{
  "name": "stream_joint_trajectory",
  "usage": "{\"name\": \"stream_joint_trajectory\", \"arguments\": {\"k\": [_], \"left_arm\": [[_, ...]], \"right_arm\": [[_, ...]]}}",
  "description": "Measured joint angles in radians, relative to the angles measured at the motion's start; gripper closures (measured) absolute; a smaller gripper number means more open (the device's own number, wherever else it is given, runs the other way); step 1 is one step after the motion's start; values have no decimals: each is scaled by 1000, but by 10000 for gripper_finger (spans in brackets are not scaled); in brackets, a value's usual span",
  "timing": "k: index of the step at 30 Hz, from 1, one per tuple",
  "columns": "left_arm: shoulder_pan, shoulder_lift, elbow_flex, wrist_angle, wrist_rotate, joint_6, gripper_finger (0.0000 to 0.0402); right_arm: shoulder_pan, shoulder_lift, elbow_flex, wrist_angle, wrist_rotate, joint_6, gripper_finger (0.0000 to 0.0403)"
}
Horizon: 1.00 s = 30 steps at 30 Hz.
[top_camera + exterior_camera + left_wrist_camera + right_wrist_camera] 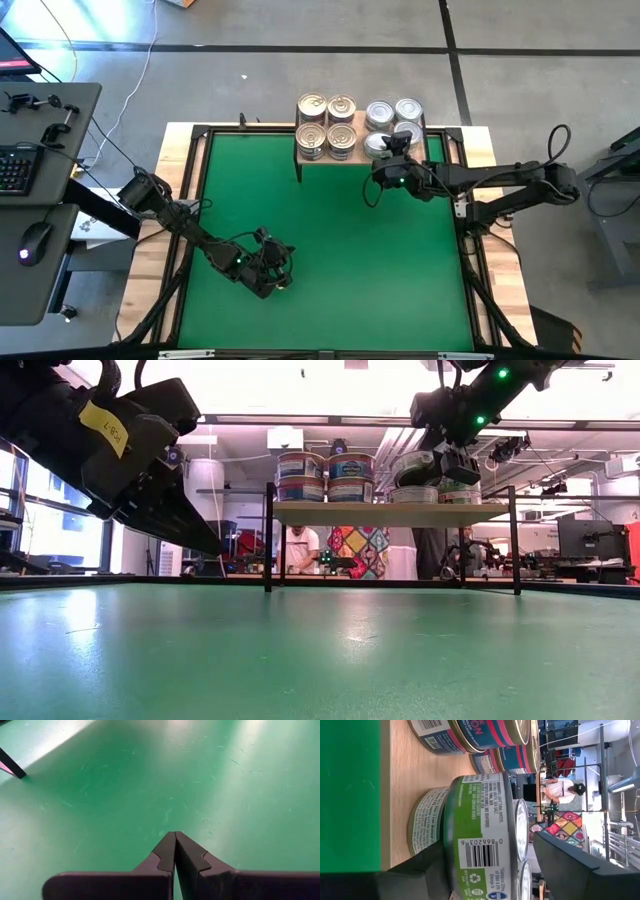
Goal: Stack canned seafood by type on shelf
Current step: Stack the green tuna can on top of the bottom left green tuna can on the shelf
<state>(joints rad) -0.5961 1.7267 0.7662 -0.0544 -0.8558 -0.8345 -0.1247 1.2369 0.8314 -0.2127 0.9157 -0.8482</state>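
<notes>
I am spreading my right fingers (485, 865) off the green tin (485, 840), stacked with the silver-lidded ones on the shelf (385, 162). My left fingers (175, 852) are resting clenched over the worktop (330, 250)

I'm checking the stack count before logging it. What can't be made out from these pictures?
- High view: the front silver-lidded tins on the shelf are partly covered by the right gripper, so their count is unclear.
- Low view: the right gripper blocks part of that stack.
- Right wrist view: the green-labelled tin between its fingers is cut off by the edge; contact is unclear.
- Left wrist view: the left gripper shows only mat and a dark post.
</notes>
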Motion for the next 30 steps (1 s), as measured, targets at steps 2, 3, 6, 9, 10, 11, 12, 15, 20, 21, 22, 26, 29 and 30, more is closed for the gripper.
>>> {"name": "stream_joint_trajectory", "arguments": {"k": [2,3,6,9,10,11,12,15,20,21,22,26,29,30], "left_arm": [[0,0,0,0,0,0,401],[0,0,0,0,0,0,401],[0,0,0,0,0,0,401],[0,0,0,0,0,1,401],[0,0,0,0,0,1,401],[0,0,0,0,0,1,401],[0,0,0,0,0,1,401],[0,0,0,0,0,1,401],[0,0,0,0,0,1,401],[0,0,0,0,0,1,401],[0,0,0,0,0,1,401],[0,0,0,0,0,0,401],[0,0,0,0,0,0,401],[0,0,0,0,0,0,401]], "right_arm": [[0,0,0,0,0,-5,151],[0,0,0,0,0,-5,151],[0,0,25,-43,-7,15,151],[-2,0,69,-81,-10,43,151],[-6,0,86,-102,-20,60,151],[-11,0,105,-128,-38,80,151],[-19,0,123,-159,-60,104,151],[-46,-1,170,-263,-116,183,151],[-76,-1,211,-388,-192,287,151],[-79,-1,213,-400,-215,297,151],[-79,-1,215,-409,-233,306,151],[-79,-1,216,-423,-269,327,151],[-80,-1,216,-425,-272,353,151],[-80,-1,216,-425,-272,354,151]]}}
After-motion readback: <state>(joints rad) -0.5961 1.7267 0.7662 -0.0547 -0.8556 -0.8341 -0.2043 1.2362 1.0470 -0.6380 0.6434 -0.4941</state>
